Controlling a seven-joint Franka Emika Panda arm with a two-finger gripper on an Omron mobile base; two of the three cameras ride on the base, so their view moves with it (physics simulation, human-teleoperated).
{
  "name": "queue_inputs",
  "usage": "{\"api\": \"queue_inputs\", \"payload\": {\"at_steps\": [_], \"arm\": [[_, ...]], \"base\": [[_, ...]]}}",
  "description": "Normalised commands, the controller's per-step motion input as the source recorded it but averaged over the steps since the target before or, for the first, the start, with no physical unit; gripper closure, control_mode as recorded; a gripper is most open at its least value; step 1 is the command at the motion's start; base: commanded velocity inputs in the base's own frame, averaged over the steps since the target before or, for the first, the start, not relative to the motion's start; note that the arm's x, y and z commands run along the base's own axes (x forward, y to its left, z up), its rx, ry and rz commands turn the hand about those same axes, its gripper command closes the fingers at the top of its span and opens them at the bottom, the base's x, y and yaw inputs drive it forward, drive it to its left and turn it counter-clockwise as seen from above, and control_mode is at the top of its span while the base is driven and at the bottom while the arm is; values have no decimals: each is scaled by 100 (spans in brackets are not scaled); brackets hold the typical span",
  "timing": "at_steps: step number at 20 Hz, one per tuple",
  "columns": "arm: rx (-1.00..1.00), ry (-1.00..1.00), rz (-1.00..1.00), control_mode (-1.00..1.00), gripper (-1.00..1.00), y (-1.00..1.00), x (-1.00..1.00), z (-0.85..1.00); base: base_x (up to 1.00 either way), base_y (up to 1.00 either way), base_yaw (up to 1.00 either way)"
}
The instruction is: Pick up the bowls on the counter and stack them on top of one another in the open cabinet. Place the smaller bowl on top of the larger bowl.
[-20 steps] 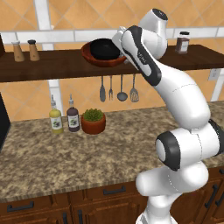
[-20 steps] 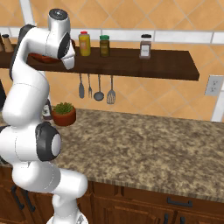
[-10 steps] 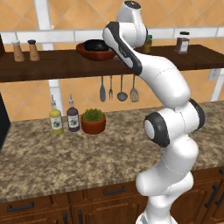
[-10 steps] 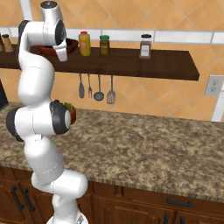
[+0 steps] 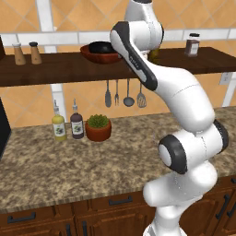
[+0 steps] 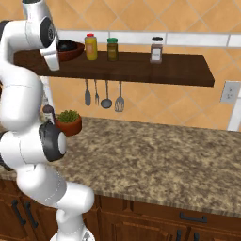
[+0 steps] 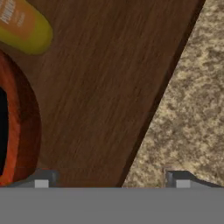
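The black bowl [image 5: 102,46] sat nested inside the reddish-brown bowl [image 5: 99,56] on the open wooden shelf [image 5: 55,69], set back from its front edge and just left of the arm. In the hand view the larger bowl's rim lay at the left edge, a yellow bottle [image 7: 24,24] above it, and bare plank ran across to the shelf's front edge, beyond which the granite surface [image 7: 192,109] showed below. The end effector [image 7: 113,180] hung over that bare plank, fingertips [image 7: 41,179] spread wide apart and empty.
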Motion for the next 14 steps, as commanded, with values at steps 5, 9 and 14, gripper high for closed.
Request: {"api": "queue_inputs", "payload": {"at_steps": [5, 9, 14], "arm": [[0, 0, 3, -100, -100, -2, -100, -100], [-3, 1, 7, -100, -100, 6, -100, -100], [-12, 24, 11, -100, -100, 17, -81, -100]], "base": [[0, 0, 0], [0, 0, 0], [0, 0, 0]]}}
